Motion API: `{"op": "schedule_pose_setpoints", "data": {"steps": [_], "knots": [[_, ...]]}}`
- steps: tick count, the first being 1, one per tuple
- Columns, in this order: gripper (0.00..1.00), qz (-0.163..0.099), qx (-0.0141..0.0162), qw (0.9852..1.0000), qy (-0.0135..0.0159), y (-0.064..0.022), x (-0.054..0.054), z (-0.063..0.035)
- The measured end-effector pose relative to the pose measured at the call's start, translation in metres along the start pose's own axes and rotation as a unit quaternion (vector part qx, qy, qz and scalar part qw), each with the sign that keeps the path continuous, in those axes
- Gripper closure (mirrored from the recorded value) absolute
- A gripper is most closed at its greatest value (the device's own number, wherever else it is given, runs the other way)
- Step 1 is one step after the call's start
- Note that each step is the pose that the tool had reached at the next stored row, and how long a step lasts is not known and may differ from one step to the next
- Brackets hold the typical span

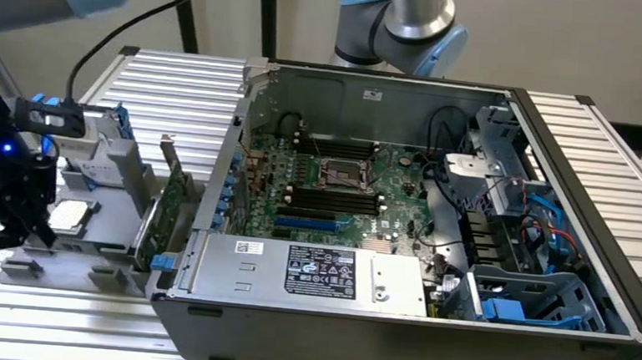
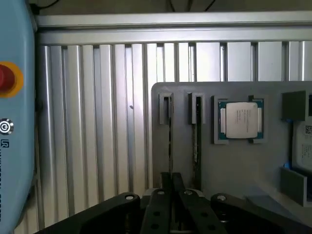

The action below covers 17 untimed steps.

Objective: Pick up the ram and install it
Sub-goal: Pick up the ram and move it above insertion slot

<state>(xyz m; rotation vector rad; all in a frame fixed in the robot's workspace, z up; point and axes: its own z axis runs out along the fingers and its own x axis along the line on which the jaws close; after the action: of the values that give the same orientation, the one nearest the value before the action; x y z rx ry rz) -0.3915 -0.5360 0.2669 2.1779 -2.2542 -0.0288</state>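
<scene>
The ram (image 2: 170, 141) stands edge-on in a slot of the grey holder tray (image 2: 234, 165), seen as a thin dark strip. My gripper (image 2: 171, 181) sits right over its near end, with the black fingers (image 2: 165, 181) drawn together on the strip. A second thin stick (image 2: 197, 141) stands in the neighbouring slot. In the exterior view the gripper (image 1: 7, 236) hangs low at the left end of the tray (image 1: 105, 250), far from the open computer case (image 1: 587, 205). The black memory slots (image 1: 331, 201) lie in the middle of the motherboard.
A square silver processor (image 2: 240, 120) (image 1: 70, 215) rests on the tray beside the slots. A green expansion card (image 1: 168, 212) stands upright between tray and case. A light-blue pendant with a red button (image 2: 14, 122) lies on the ribbed aluminium table (image 2: 97, 122).
</scene>
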Motion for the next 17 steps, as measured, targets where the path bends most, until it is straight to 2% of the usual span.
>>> {"op": "schedule_pose_setpoints", "data": {"steps": [8,13,17], "knots": [[1.00,-0.001,0.0000,1.0000,0.0000,-0.0041,-0.001,-0.0365],[1.00,-0.003,0.0000,1.0000,-0.0006,-0.0132,-0.001,-0.0592],[1.00,-0.004,-0.0001,1.0000,-0.0007,-0.0238,-0.002,-0.0780]]}}
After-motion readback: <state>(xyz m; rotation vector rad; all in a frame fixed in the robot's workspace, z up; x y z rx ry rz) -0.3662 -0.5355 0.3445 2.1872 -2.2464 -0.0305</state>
